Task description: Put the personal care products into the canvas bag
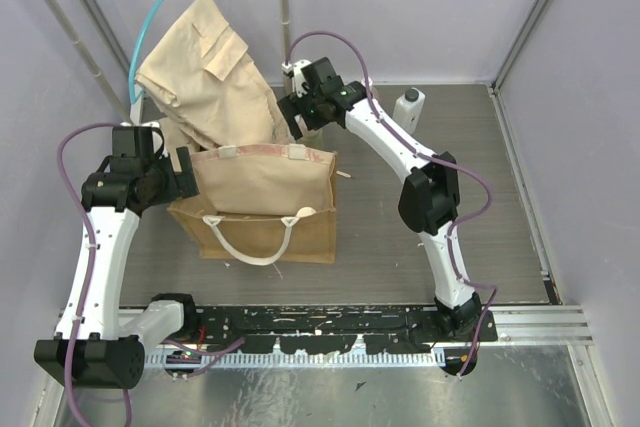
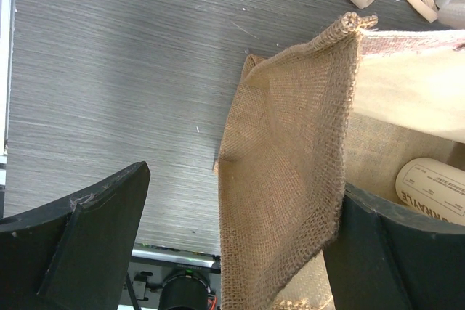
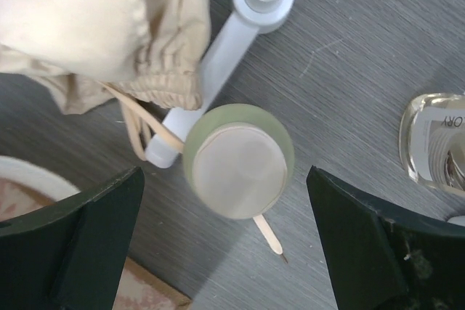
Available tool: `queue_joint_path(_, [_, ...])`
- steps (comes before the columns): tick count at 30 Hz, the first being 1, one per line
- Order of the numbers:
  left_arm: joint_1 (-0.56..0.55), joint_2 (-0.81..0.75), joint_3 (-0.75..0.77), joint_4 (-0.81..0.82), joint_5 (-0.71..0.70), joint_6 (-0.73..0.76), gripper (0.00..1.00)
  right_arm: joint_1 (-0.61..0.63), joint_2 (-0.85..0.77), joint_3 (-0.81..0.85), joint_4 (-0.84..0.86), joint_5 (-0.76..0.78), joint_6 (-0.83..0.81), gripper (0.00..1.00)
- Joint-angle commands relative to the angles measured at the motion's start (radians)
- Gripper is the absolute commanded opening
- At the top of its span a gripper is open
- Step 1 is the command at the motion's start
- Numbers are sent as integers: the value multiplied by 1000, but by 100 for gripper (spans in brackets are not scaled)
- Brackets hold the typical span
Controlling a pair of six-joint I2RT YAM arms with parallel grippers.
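The tan canvas bag (image 1: pixel 262 209) stands open mid-table. My left gripper (image 1: pixel 186 173) is open and straddles the bag's left burlap wall (image 2: pixel 287 179); one finger (image 2: pixel 94 237) is outside and the other finger (image 2: pixel 392 252) is inside against the fabric. A cream-beige bottle (image 2: pixel 436 192) lies inside the bag, its round cap (image 1: pixel 307 212) showing. My right gripper (image 1: pixel 300 115) is open behind the bag, above the upright olive-green bottle with cream cap (image 3: pixel 238 161), which sits between the fingers untouched. The flat white bottle with black cap (image 1: pixel 410 105) stands to the right (image 3: pixel 432 147). The amber bottle is partly visible.
A beige garment (image 1: pixel 205 72) on a teal hanger hangs from a white rack behind the bag; the rack's foot (image 3: pixel 221 45) lies right beside the olive bottle. A thin wooden stick (image 3: pixel 267 234) lies on the table under the bottle. Walls close in the table.
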Motion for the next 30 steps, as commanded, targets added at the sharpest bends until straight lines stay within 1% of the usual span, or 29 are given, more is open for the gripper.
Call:
queue_joint_path(1, [1, 1, 41, -4, -2, 9, 98, 7, 10, 82, -6, 100, -44, 100])
queue_joint_path(15, [1, 8, 37, -4, -11, 11, 98, 0, 122, 134, -9, 66, -63, 100])
queue_joint_path(30, [0, 18, 27, 12, -3, 7, 98, -2, 153, 63, 38, 59, -58, 100])
